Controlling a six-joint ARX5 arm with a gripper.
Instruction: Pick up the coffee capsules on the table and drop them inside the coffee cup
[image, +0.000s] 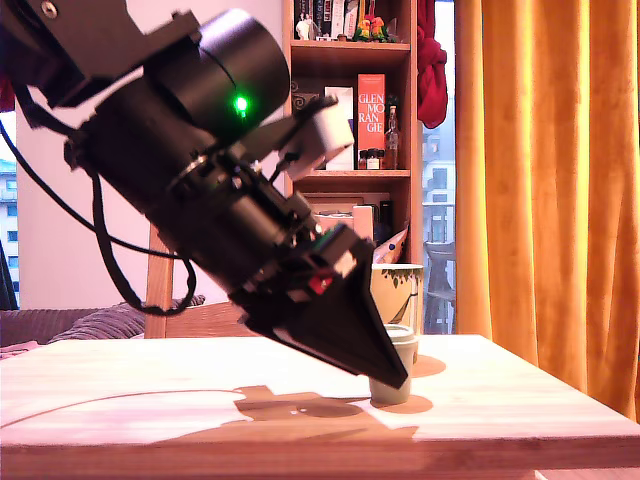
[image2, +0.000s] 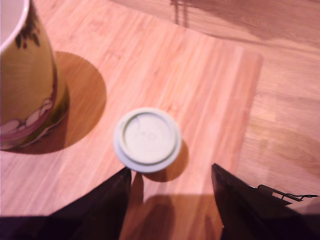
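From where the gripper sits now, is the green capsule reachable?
Probably yes. The gripper is open, and the capsule stands just ahead of the gap with bare table around it. The cup stands off to one side, apart.

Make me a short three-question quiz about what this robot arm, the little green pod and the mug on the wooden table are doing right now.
1. True or false: the black two-fingered gripper is already clamped on the small sage-green plastic capsule.
2. Multiple choice: in the wrist view, the large yellow-green ceramic mug is
A. lying on its side
B. standing upright on the pale wooden table
C. held in the gripper
3. Fill in: the capsule rests on the ____.

Key
1. False. The fingers are spread apart and the capsule sits just ahead of the gap, untouched.
2. B
3. table
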